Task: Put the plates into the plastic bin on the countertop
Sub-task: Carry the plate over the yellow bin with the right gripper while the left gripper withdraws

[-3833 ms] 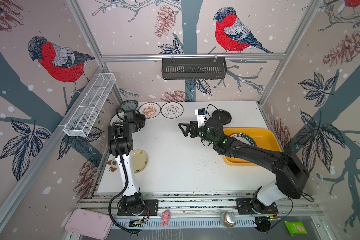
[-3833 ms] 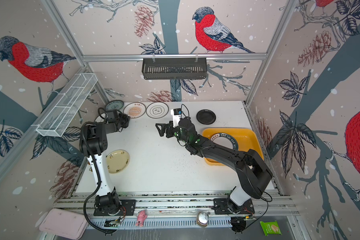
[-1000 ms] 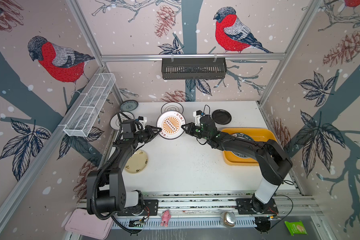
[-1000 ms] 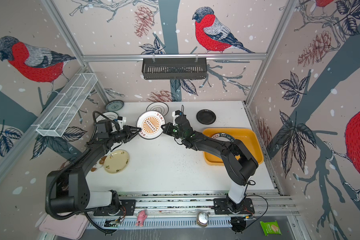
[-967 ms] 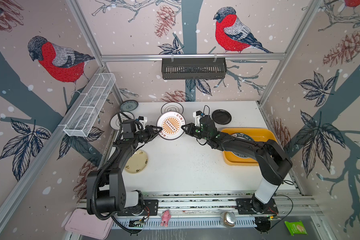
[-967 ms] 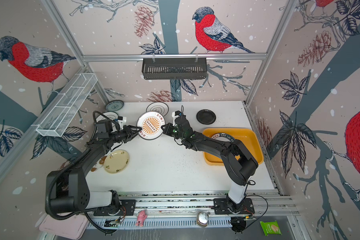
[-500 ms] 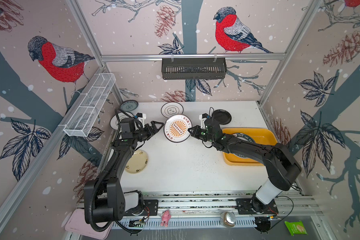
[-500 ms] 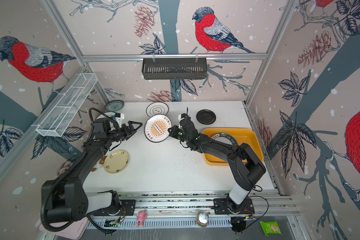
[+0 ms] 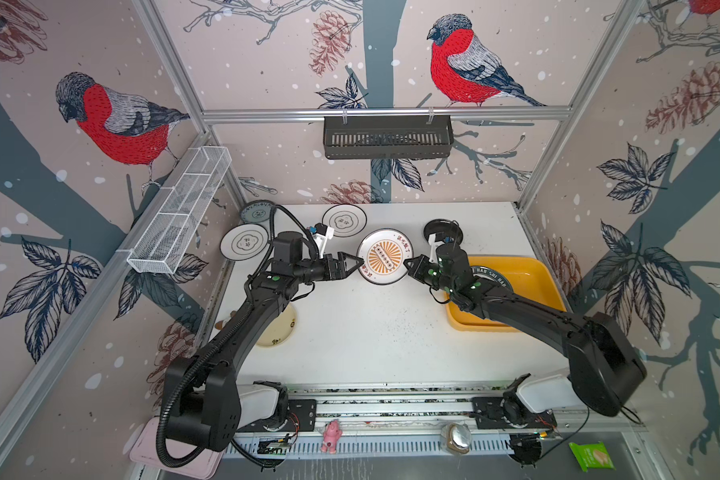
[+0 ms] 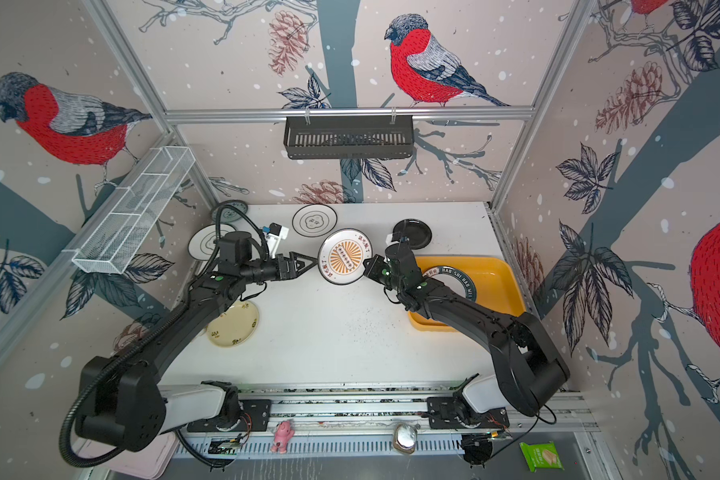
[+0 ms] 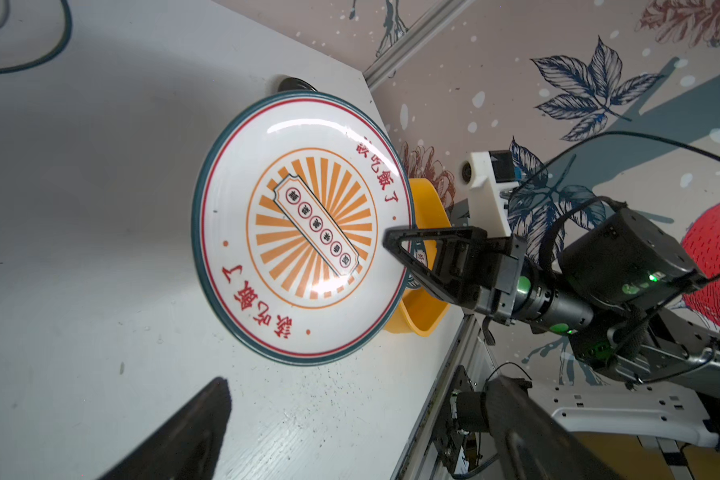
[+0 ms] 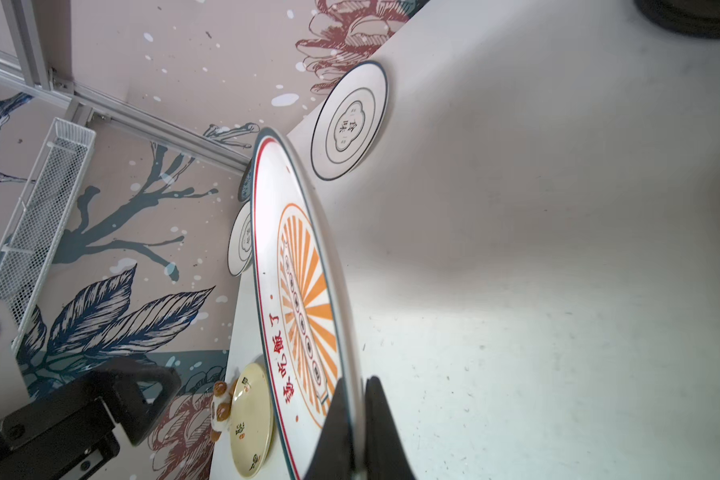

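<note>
Handover done: left gripper (image 9: 356, 264) just opened wide, so the sunburst plate (image 9: 385, 257) hangs above the countertop (image 9: 371, 332) by its rim in the clamped right gripper (image 9: 406, 264) only, ready for the yellow bin (image 9: 531, 282) nearby.

Pale pink wallpaper covers the walls (image 9: 267, 62), printed with red-breasted birds (image 9: 113, 120), pine cones (image 9: 329, 41), dark leaves (image 9: 636, 178) and grey-blue branches. Aluminium posts (image 9: 171, 70) stand in the corners, and a rail (image 9: 383, 112) crosses the back wall. A black slotted basket (image 9: 387, 137) hangs from that rail. A white wire basket (image 9: 179, 212) runs along the left wall. At the front lie a pink tray (image 9: 142, 451), a small pink figure (image 9: 331, 436) and a green packet (image 9: 591, 455). The light is even and soft.
</note>
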### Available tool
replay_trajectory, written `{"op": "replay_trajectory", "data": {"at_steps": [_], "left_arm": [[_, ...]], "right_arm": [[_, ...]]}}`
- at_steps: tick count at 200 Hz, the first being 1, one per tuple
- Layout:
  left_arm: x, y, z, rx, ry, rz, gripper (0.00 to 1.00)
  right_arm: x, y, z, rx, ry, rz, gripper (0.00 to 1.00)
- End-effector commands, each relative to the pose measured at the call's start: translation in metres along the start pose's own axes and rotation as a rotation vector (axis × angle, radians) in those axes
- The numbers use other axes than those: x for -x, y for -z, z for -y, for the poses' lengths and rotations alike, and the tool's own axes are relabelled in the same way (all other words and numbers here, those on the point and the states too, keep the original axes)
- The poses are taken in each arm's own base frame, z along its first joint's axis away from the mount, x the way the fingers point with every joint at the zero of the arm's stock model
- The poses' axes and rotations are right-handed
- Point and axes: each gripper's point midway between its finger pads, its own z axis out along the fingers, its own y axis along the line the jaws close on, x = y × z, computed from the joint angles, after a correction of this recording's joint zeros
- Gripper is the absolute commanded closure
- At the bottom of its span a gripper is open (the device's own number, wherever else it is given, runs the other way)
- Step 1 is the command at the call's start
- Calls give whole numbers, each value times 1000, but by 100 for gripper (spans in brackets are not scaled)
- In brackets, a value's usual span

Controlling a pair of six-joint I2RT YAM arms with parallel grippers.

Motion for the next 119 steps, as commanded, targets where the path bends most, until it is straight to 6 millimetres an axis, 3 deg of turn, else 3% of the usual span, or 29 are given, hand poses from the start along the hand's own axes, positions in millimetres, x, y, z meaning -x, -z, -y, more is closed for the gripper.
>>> {"op": "replay_trajectory", "data": {"at_steps": [1, 53, 119], "left_arm": [[-3, -1, 19, -63, -77, -14, 3], [-23, -16, 36, -113, -119, -88, 4], [-51, -37, 49, -158, -139, -188, 4]], "right_arm": [[11, 11, 3, -9, -22, 50, 99], [27, 37, 34, -56, -76, 113, 99], [47, 91, 66, -111, -129, 234, 99]]}}
